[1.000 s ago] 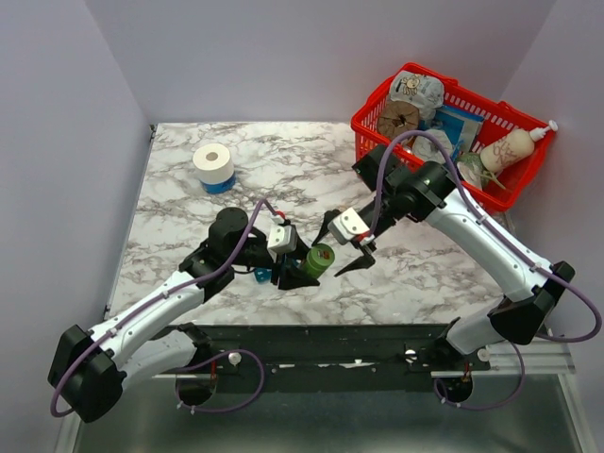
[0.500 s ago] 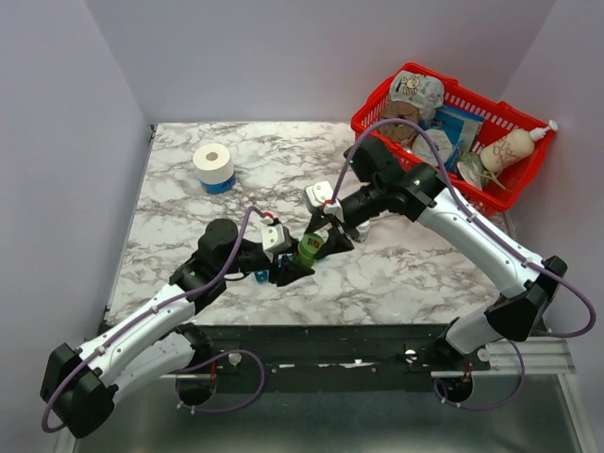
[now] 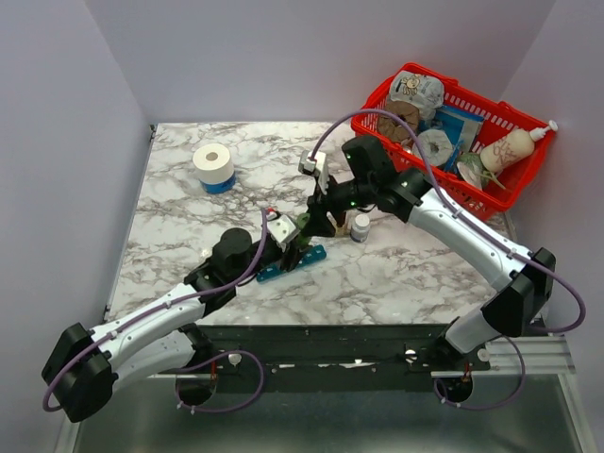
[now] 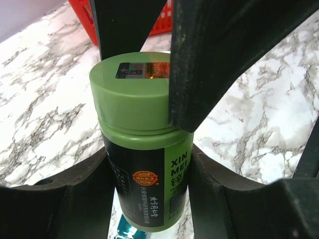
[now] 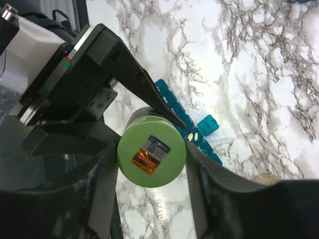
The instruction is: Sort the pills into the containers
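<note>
A small green bottle [image 4: 144, 164] with a black label is held upright off the table, my left gripper [image 4: 147, 199] shut on its body. My right gripper [image 5: 151, 164] comes from above and is around its green cap [image 5: 151, 150], one finger on each side. In the top view both grippers meet at mid-table, left gripper [image 3: 298, 243], right gripper [image 3: 317, 223]. The containers [image 3: 293, 261], a teal pill organiser [image 5: 169, 102], lie on the marble just under the bottle. One lid [image 5: 208, 124] stands open, with two pale pills [image 5: 192, 134] inside.
A small white bottle [image 3: 360, 226] stands just right of the grippers. At the back right is a red basket [image 3: 377, 104] full of goods, and a toilet roll [image 3: 213, 163] stands at the back left. Walls close the table on three sides.
My right gripper moved left over the bottle and put its fingers around its cap. The left arm carried the bottle down and toward the back, uncovering the teal organiser.
</note>
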You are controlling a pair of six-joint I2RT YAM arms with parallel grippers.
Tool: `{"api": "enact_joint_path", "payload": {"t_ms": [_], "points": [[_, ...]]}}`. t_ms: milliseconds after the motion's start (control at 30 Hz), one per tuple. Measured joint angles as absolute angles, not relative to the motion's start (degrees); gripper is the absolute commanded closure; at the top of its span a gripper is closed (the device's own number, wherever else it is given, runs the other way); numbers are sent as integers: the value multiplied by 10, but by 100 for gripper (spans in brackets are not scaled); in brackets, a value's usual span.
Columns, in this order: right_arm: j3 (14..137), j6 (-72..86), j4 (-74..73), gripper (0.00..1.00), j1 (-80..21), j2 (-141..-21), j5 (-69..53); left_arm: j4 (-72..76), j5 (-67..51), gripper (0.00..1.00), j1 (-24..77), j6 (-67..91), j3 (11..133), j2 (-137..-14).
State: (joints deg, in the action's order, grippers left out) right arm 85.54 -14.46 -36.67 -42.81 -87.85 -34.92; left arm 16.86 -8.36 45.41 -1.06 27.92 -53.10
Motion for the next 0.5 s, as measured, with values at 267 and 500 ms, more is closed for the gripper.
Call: {"api": "enact_joint_path", "payload": {"t_ms": [267,500], "points": [[935,-289,-477,0,-407,-857,-433,252,-268,100,386,-13,271,-479],[928,-648,-641,0,-402,-795,-564,186,-477,100,352,-11,303,-526]]}}
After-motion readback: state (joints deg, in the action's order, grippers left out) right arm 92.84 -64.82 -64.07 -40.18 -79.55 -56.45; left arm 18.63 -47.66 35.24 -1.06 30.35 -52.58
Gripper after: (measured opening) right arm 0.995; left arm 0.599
